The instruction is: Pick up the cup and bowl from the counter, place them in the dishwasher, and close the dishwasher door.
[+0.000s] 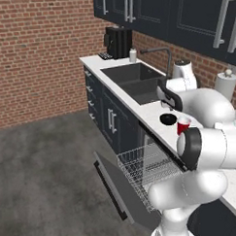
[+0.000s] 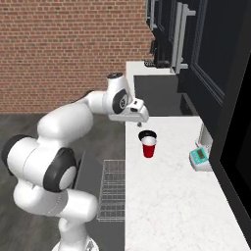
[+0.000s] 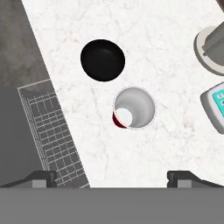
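End effector (image 3: 112,179) spread wide, holding nothing, hovering above worktop (image 3: 144,43) over cup (image 3: 133,108). We see cup (image 2: 148,145) upright near worktop's front edge, bowl (image 3: 103,60) just beside it, apart, also near front edge. Neither picked yet. Dishwasher door (image 1: 124,192) down, rack (image 1: 149,167) pulled out, bare as far as we see. Left, we judge: both picks, both placements, door closing. We read no writing; teal device (image 2: 200,158) display illegible.

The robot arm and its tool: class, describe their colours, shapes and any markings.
The arm is glossy white, built of rounded, bulbous segments with dark grey to black bands at the joints. The tool ends in two small dark fingertips with blocky, stepped shapes. No cables or markings are visible.
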Motion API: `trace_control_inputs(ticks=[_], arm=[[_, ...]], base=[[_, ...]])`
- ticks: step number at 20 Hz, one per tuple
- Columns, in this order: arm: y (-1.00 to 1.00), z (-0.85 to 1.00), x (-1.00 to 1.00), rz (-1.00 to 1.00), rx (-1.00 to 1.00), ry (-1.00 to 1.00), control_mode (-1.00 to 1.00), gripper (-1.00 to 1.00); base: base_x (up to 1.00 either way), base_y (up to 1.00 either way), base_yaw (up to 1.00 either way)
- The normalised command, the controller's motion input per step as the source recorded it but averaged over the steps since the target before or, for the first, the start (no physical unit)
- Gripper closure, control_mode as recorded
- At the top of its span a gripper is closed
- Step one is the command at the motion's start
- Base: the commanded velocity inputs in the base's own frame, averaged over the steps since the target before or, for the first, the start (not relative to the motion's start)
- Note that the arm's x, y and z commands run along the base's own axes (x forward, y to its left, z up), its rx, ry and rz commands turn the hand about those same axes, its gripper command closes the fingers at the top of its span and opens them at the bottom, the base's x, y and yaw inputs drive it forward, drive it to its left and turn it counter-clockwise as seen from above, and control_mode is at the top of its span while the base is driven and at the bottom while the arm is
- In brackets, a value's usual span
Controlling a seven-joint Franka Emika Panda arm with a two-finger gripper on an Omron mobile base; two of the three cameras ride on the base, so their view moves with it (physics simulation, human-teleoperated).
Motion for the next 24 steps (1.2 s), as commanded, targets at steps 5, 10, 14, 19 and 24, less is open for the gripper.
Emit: trace_control_inputs(ticks=[5, 10, 14, 19, 24], arm=[[-0.24, -0.23, 0.15, 0.0, 0.0, 0.0, -1.0, -1.0], [-0.23, -0.29, 0.02, 0.0, 0.0, 0.0, -1.0, -1.0], [-0.07, -0.35, 0.0, 0.0, 0.0, 0.0, -1.0, -1.0], [0.0, -0.35, 0.01, 0.0, 0.0, 0.0, -1.0, -1.0], [0.0, -0.33, 0.04, 0.01, 0.0, 0.0, -1.0, -1.0]], base=[[0.0, 0.0, 0.0], [0.0, 0.0, 0.0], [0.0, 0.0, 0.0], [0.0, 0.0, 0.0], [0.0, 0.0, 0.0]])
